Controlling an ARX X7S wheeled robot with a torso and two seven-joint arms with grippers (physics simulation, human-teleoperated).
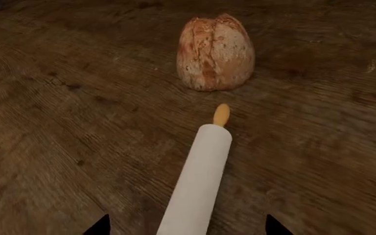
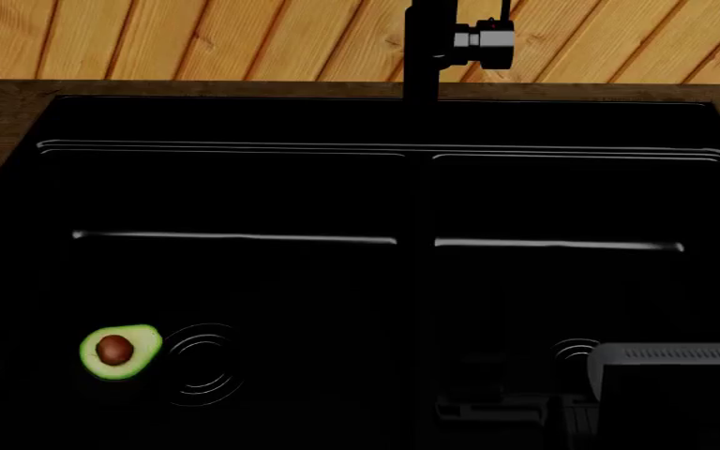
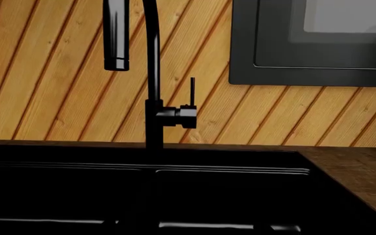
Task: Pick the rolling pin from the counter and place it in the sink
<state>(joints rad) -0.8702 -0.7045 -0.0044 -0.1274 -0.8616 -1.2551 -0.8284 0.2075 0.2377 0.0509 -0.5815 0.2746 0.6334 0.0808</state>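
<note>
In the left wrist view the rolling pin [image 1: 198,181], cream-white with a tan handle at its far end, lies on the brown wood counter [image 1: 57,122]. My left gripper [image 1: 186,227] is open, with a black fingertip on each side of the roller and clear of it. The black double-basin sink [image 2: 411,197] fills the head view. My right gripper [image 3: 186,227] hovers over the sink. Its black fingertips [image 3: 263,227] barely show against the basin; they are wide apart and hold nothing.
A crusty bread loaf [image 1: 215,53] sits on the counter just beyond the pin's far handle. An avocado half [image 2: 119,352] lies in the left basin beside its drain [image 2: 203,364]. The black faucet [image 2: 429,47] stands at the back centre. A grey part of my right arm [image 2: 673,370] is over the right basin.
</note>
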